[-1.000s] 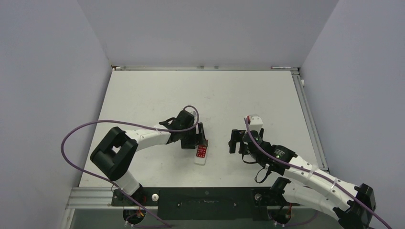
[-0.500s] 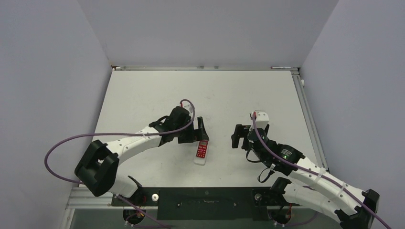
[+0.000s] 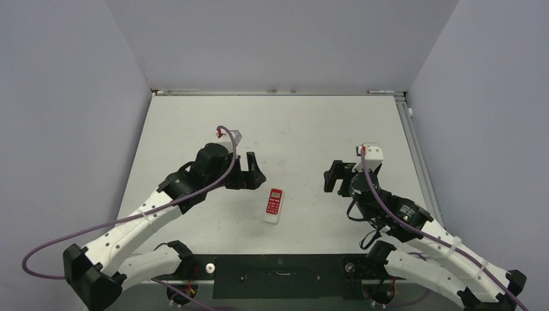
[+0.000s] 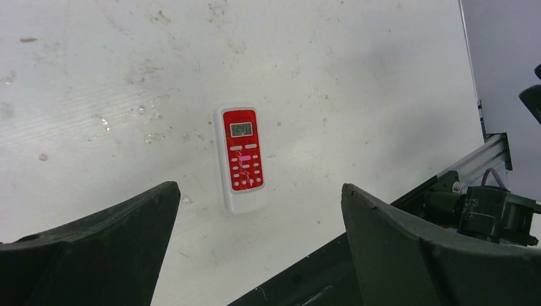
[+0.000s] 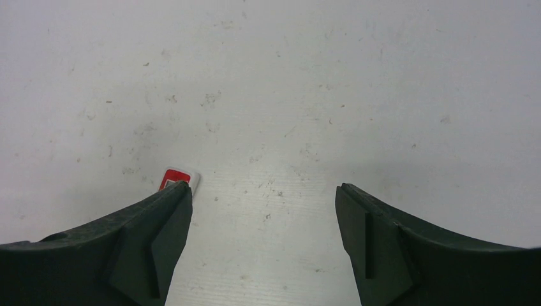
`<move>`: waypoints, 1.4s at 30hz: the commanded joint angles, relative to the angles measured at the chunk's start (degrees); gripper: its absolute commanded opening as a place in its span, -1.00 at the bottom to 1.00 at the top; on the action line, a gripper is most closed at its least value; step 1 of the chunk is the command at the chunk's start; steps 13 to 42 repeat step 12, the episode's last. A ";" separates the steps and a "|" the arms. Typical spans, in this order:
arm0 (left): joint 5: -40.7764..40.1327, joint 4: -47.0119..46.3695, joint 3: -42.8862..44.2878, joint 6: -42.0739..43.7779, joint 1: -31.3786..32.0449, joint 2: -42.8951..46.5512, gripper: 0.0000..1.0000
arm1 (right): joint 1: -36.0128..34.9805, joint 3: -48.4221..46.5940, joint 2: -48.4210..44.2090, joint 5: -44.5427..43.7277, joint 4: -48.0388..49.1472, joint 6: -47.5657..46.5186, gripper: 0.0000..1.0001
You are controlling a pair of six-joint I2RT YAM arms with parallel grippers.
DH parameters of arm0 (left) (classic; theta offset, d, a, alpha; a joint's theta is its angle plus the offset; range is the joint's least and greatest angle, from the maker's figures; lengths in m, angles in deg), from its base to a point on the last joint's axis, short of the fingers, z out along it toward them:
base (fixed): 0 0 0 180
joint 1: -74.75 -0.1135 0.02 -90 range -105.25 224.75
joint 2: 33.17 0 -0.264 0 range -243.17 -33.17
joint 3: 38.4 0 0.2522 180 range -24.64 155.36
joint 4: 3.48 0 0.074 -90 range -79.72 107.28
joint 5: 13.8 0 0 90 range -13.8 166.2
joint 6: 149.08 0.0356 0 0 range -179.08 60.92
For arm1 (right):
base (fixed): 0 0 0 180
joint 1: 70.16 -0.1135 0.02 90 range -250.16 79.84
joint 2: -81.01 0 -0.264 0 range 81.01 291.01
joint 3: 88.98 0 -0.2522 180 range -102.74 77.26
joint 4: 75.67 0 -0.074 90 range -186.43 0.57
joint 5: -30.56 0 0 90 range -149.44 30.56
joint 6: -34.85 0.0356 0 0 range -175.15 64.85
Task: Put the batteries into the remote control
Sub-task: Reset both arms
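On a scuffed white table [image 3: 194,129], the remote control [image 3: 274,205] is shown lying button-face up, apart from the left gripper [image 3: 251,173] and right gripper [image 3: 331,178], both spread wide and empty; no batteries are seen, so the open jaws are best kept clear of it.

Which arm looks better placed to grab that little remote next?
Probably left. The left gripper, open, sits nearer the remote control, which shows whole and centred in its wrist view; the right gripper, also open, sees only a corner.
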 commanded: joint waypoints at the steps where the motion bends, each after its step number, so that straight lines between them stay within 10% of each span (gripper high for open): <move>1: -5.51 6.22 4.08 6.93 0.07 9.18 0.93 | 0.30 -3.24 -2.55 -4.12 -1.01 -0.52 0.63; 12: -7.81 10.37 2.11 10.38 0.05 22.27 0.92 | 0.28 -0.25 -9.62 -1.52 2.00 -1.35 0.62; 42: -7.81 10.37 2.11 10.38 0.05 22.27 0.92 | 0.28 -0.25 -9.62 -1.52 2.00 -1.35 0.62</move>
